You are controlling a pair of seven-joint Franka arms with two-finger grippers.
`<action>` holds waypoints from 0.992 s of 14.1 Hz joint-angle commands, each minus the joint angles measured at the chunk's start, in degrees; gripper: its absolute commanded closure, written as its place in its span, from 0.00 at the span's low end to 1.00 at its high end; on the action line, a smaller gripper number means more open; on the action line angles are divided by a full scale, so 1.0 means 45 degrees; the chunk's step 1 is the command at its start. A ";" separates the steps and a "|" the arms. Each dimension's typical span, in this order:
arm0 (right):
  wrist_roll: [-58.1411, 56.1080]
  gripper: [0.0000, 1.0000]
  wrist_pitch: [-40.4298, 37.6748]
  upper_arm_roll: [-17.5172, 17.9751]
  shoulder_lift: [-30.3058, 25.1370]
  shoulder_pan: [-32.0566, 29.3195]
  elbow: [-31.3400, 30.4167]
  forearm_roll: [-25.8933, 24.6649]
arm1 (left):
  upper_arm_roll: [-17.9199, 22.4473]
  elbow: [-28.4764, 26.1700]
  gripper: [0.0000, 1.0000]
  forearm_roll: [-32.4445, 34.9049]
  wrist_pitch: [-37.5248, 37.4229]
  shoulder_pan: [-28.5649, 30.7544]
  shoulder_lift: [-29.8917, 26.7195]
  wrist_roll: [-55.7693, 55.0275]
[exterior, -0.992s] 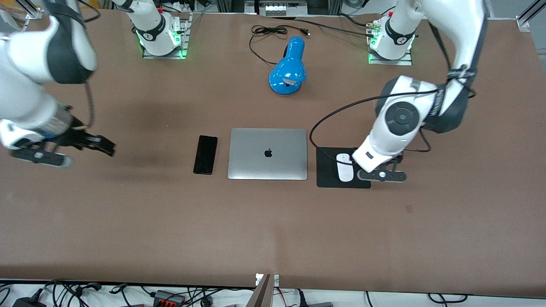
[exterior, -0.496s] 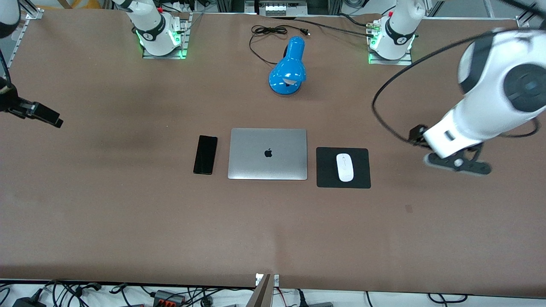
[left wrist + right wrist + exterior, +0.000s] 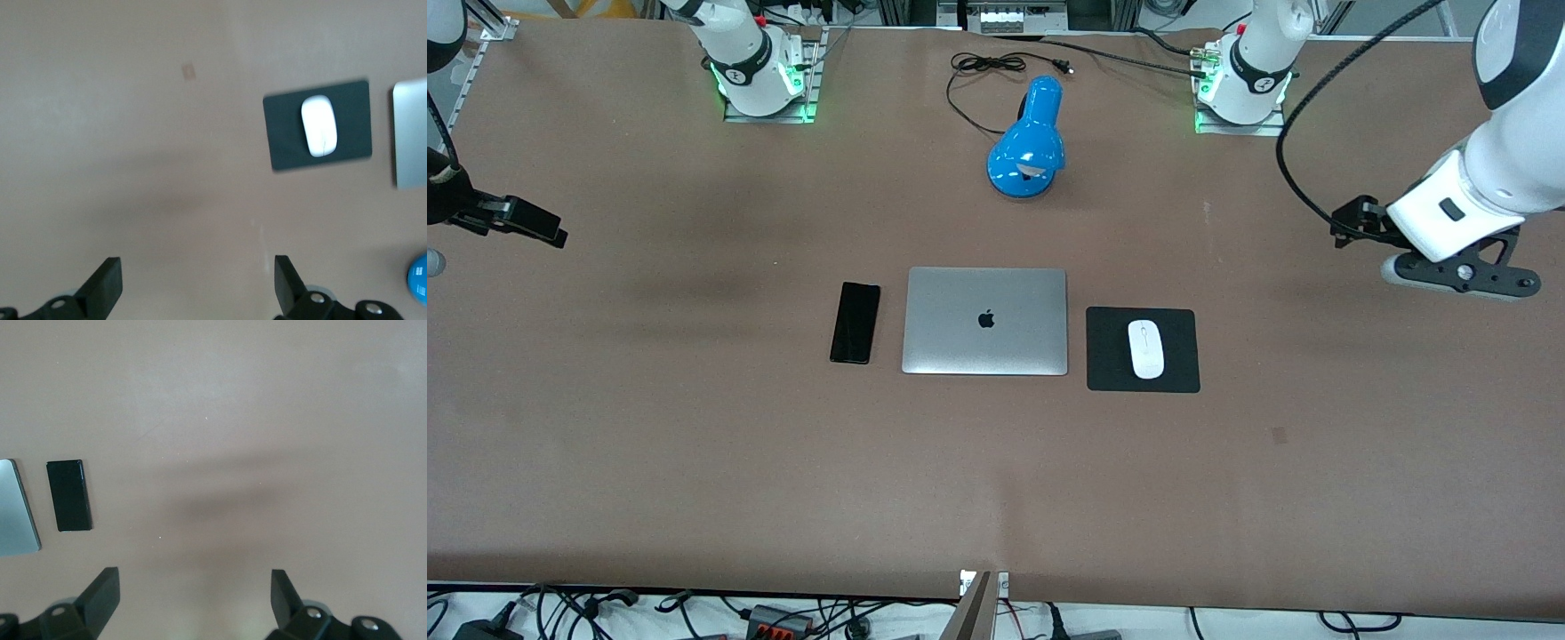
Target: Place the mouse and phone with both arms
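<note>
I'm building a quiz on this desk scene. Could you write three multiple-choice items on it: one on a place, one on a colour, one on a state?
1. Where does the small white oval mouse lie?
A. on the black square pad
B. on the closed silver laptop
C. on the bare brown table

2. What colour is the glossy desk lamp?
A. red
B. blue
C. green

3. How is the left pincer?
A. shut on the mouse
B. shut on the slim black phone
C. open and holding nothing

Answers:
1. A, the pad frames the mouse on every side.
2. B, its shade and base are bright blue.
3. C, the left wrist view shows its fingers spread over bare table; the right pincer is open too.
</note>
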 commanded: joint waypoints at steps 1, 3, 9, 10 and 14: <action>-0.0258 0.00 -0.0111 0.0034 -0.0203 -0.0106 -0.0094 0.0150 | 0.0133 -0.2596 0.00 -0.1409 0.1839 0.0805 -0.2007 -0.0134; -0.0277 0.00 -0.0092 0.0034 -0.0223 -0.0086 -0.0093 0.0093 | -0.0024 -0.2421 0.00 -0.1102 0.1567 0.0885 -0.2379 -0.0153; -0.0375 0.00 -0.0014 -0.0005 -0.0145 -0.0106 -0.0015 -0.0025 | -0.0063 -0.1952 0.00 -0.0515 0.0747 0.0905 -0.2165 -0.0133; -0.0375 0.00 -0.0014 -0.0005 -0.0145 -0.0106 -0.0015 -0.0025 | -0.0063 -0.1952 0.00 -0.0515 0.0707 0.0905 -0.2185 -0.0114; -0.0472 0.00 -0.0014 -0.0005 -0.0086 -0.0048 0.0004 -0.0180 | -0.0063 -0.1932 0.00 -0.0515 0.0726 0.0905 -0.2165 -0.0133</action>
